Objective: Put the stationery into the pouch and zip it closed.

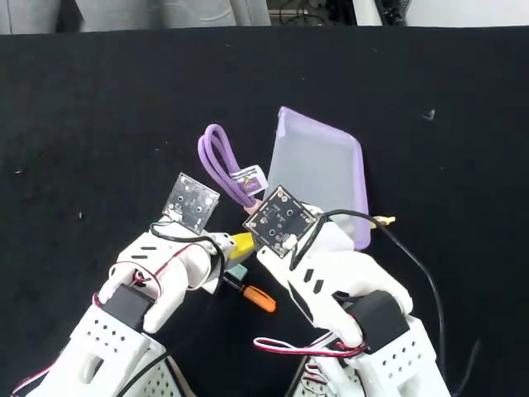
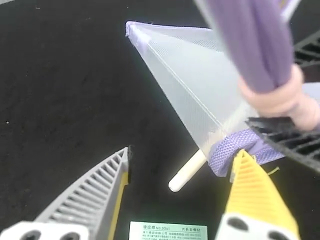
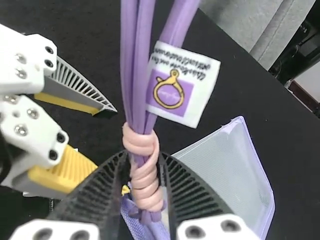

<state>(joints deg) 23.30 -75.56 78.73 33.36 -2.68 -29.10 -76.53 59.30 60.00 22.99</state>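
Note:
The translucent purple pouch (image 1: 318,169) hangs from my right gripper over the middle of the table. Its purple strap (image 1: 216,157) loops off toward the left, with a white tag (image 3: 180,80) and a pink coil (image 3: 145,187) at its base. My right gripper (image 3: 143,160) is shut on that pink coil, at the pouch's near corner (image 1: 254,208). My left gripper (image 2: 182,155) stands open just beside it, its yellow finger (image 2: 250,192) close to the pouch's purple edge (image 2: 235,145). A cream stick (image 2: 187,172) pokes out from under the pouch (image 2: 190,85) between the left gripper's fingers.
An orange pen (image 1: 258,298) and a small teal item (image 1: 238,271) lie between the two arms, near the front. A white printed label (image 2: 167,231) sits just below the left gripper. Black tabletop (image 1: 99,124) spreads wide on the left, right and far sides.

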